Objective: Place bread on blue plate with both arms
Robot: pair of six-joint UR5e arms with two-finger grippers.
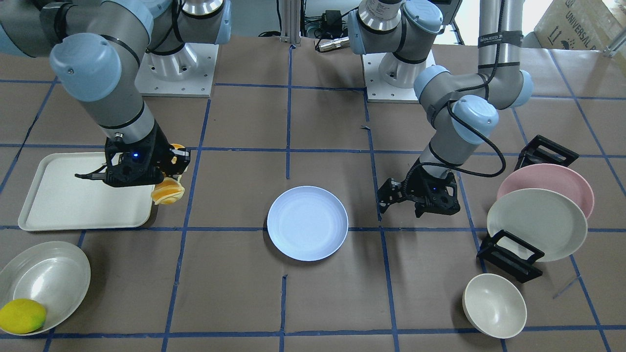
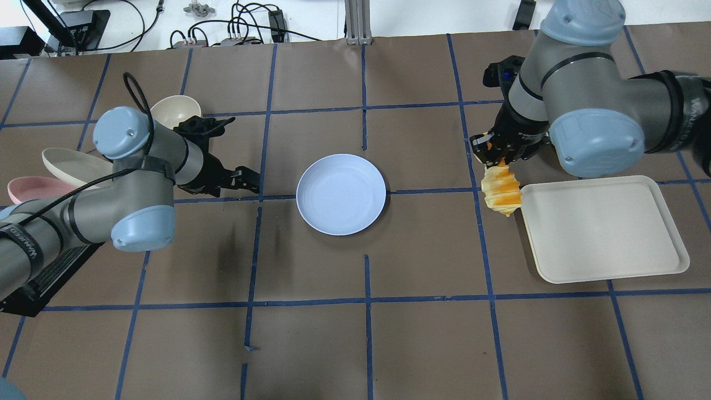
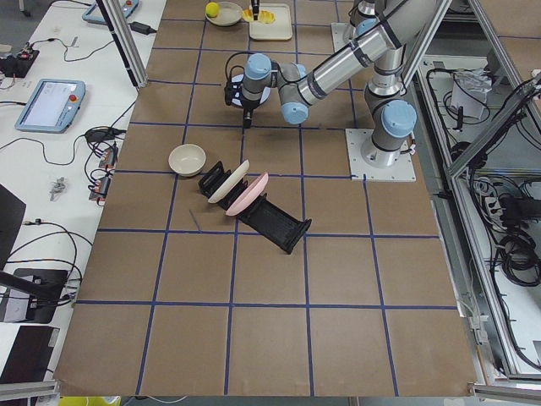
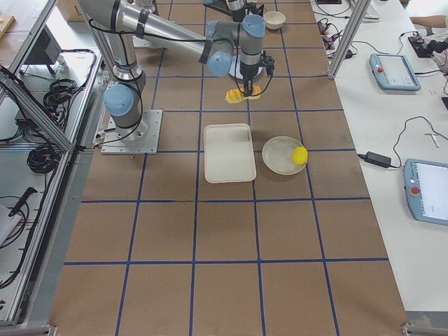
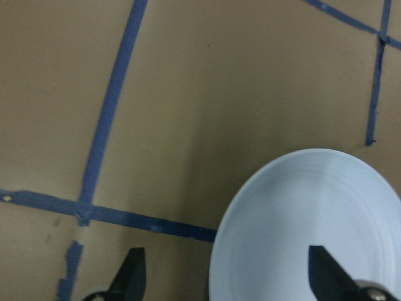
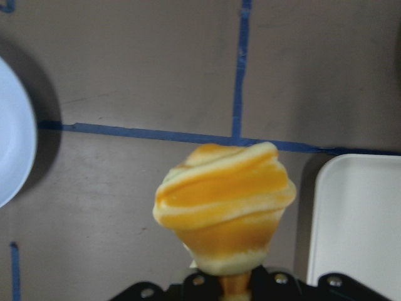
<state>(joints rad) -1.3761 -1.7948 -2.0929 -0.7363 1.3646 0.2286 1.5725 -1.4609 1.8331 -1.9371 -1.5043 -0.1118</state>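
Overhead exterior: right gripper [image 2: 496, 160] pinches the dangling bread [image 2: 502, 191] by one end, risking a drop short of the blue plate [image 2: 341, 194]; left gripper [image 5: 229, 279] gapes empty.

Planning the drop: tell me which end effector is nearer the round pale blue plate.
Left. The left end effector hangs open just beside the round pale blue plate; the right end effector, gripping the ridged orange-yellow bread, is farther off by the cream tray.

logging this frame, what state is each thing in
ridged orange-yellow bread: held in right gripper
right gripper: shut on bread
left gripper: open, empty
round pale blue plate: flat, empty
cream rectangular tray: empty
yellow lemon: lying in grey bowl
pink plate, cream plate: leaning in black rack
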